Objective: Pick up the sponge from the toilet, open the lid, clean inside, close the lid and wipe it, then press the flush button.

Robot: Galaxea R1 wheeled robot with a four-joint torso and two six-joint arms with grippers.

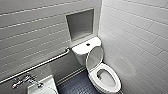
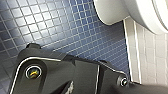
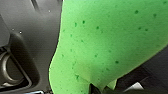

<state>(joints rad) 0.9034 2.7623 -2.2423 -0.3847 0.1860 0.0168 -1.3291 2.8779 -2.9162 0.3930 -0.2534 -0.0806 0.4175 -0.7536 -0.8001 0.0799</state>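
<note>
I am in a bathroom, white tiled walls [image 1: 135,37], white toilet [image 1: 82,48], grab bar [image 1: 37,66], sink [image 1: 47,84] with chrome tap [image 1: 25,80], blue mosaic floor [image 1: 75,86]

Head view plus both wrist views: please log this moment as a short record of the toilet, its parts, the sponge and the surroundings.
toilet: white, in the corner by the right wall
lid: raised, leaning back toward the tank
seat: down on the bowl
flush button: dark, on the tank top
sponge: green, close before the right wrist camera, seemingly held
floor: small dark blue tiles
grab bar: on the left wall
sink: lower left, with tap
</note>
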